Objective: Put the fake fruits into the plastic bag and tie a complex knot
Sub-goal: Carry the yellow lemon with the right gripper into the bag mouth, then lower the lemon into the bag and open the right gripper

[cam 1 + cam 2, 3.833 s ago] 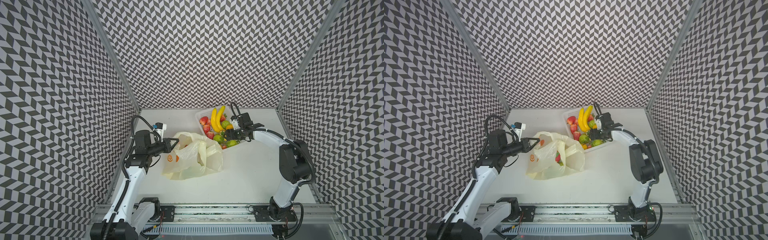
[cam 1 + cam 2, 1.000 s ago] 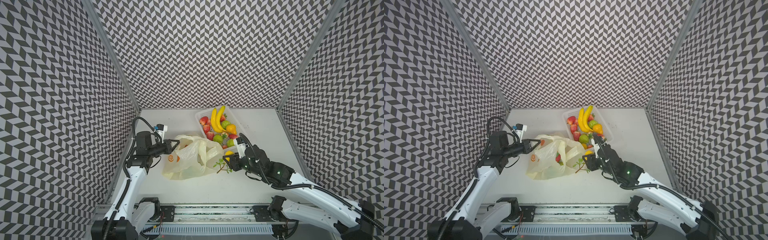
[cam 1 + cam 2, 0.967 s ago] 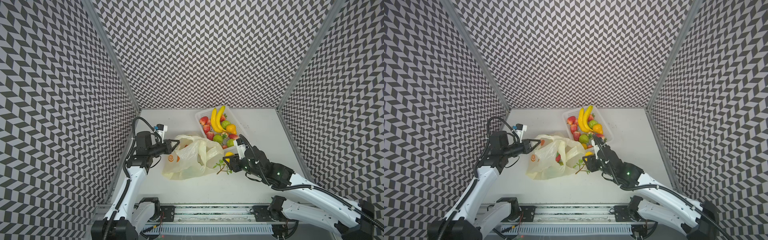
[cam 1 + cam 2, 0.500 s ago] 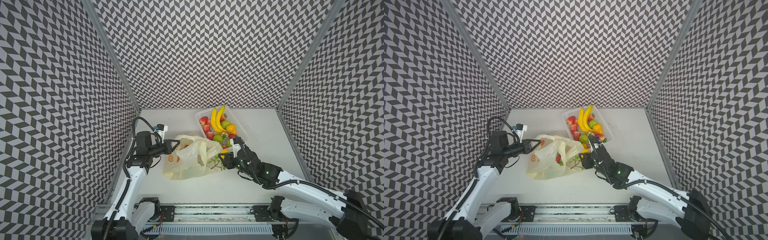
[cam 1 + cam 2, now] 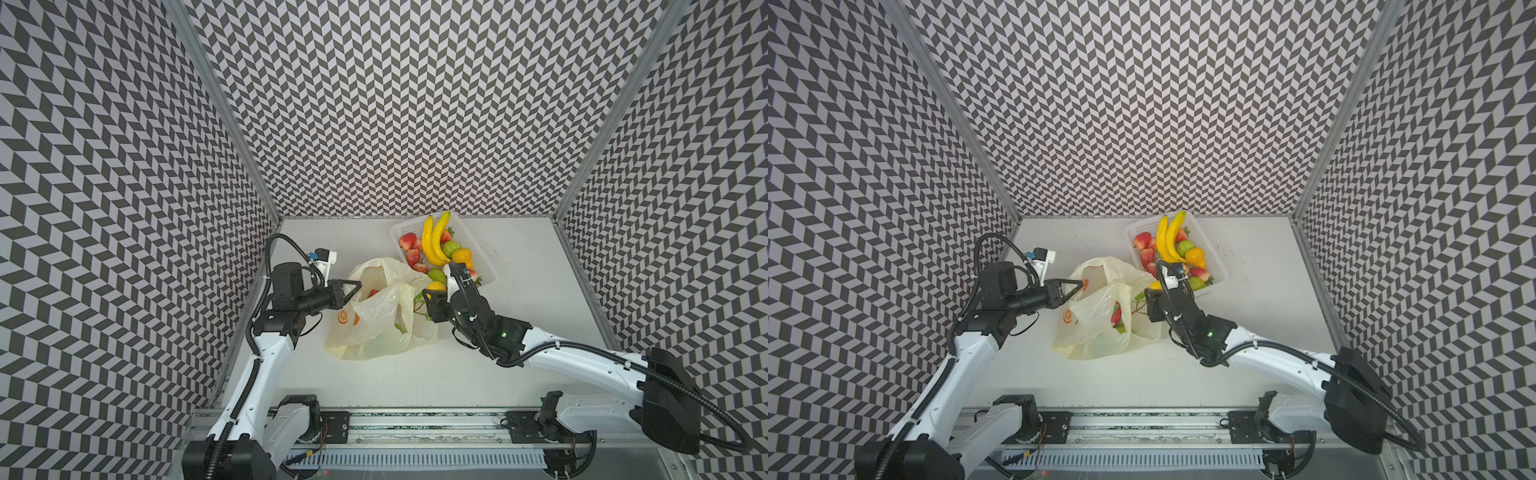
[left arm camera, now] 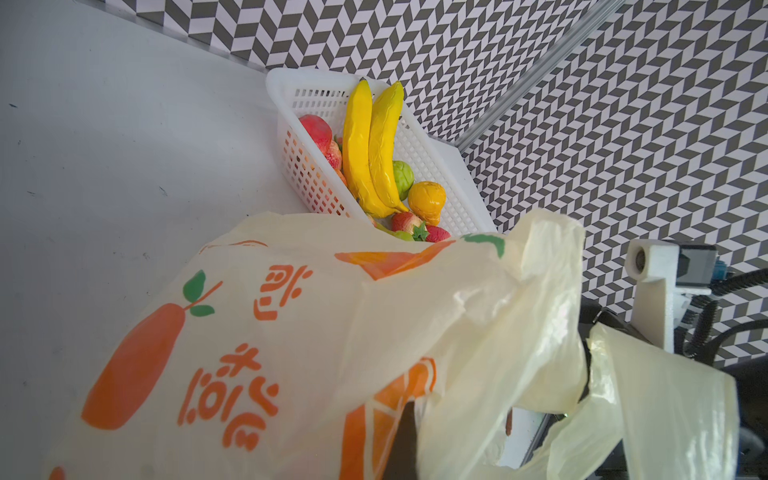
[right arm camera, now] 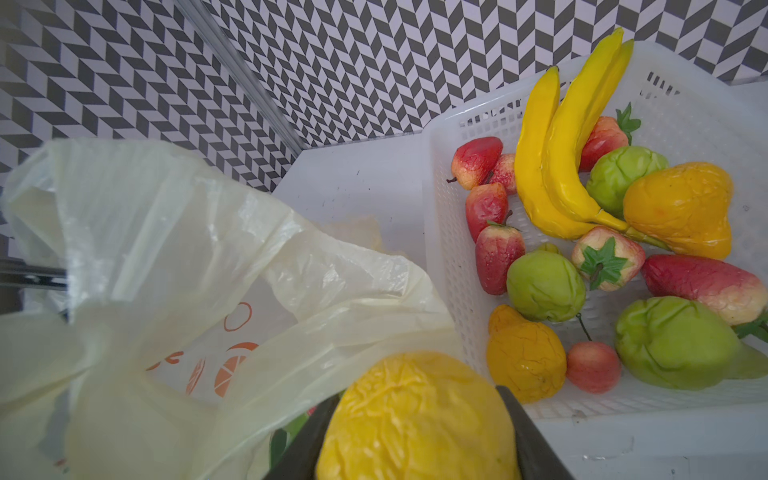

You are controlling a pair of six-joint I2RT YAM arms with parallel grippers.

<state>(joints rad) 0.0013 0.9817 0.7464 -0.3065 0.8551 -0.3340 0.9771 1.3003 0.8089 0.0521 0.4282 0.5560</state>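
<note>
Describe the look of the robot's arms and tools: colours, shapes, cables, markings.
Both arms have white shells with black joints. Black corrugated cables loop along each. The left arm ends in a black left tool with a triangular frame; the right arm carries a black right tool and a green light. White camera brackets sit on both wrists.

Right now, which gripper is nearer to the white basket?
Right. The right gripper, holding a lemon, sits just beside the basket; the left gripper is farther off, across the bag, pinching its edge.
</note>
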